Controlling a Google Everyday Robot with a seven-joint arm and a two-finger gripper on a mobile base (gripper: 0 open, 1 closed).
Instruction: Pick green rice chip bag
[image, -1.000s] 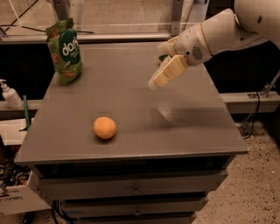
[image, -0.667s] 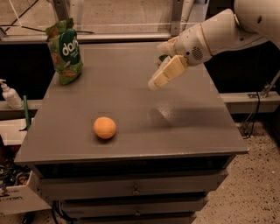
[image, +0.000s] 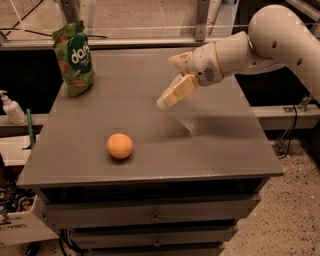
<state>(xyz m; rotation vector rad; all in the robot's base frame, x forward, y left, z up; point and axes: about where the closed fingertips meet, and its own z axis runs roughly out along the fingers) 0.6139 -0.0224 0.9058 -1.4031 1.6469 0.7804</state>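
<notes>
The green rice chip bag (image: 75, 57) stands upright at the far left corner of the grey table (image: 215, 145), light green with a dark green oval logo and white lettering. My gripper (image: 169, 82) hangs over the middle of the table, to the right of the bag and well apart from it, pointing down and to the left. Its cream fingers (image: 176, 91) stand apart and hold nothing. The white arm (image: 280, 35) reaches in from the upper right.
An orange ball (image: 120, 145) lies on the table near the front left. A white pump bottle (image: 11, 107) stands on a lower ledge left of the table. Drawers (image: 155, 215) run below the table top. A rail (image: 150, 42) runs behind the table.
My gripper has moved a little to the left, toward the bag's side of the table. The bag and the ball have not moved.
</notes>
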